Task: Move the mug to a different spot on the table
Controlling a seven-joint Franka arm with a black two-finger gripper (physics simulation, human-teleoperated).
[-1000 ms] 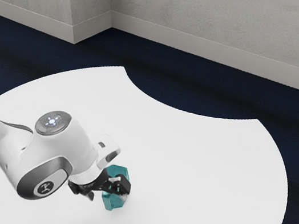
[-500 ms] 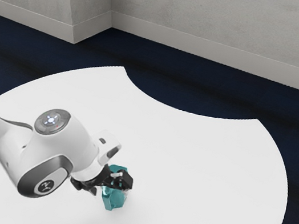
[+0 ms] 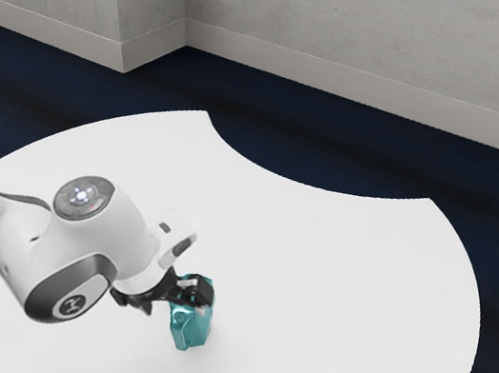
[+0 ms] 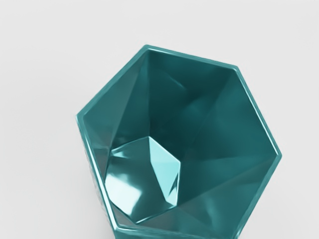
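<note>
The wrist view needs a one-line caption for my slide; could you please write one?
Wrist camera looking down into the empty, faceted teal mug standing on the white table.

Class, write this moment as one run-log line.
gripper: at mug's rim | mug: teal, faceted, upright on table | table: white

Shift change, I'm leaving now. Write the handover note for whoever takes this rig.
Gripper: at the rim of the mug, above its opening; whether it grips cannot be read.
The mug is teal and stands upright on the white table, near the middle. The wrist view looks into its empty inside.
Done: hand positioned at the mug.
Left: confirm the grasp, lift, carry to another spot on the table, set down, release.
</note>
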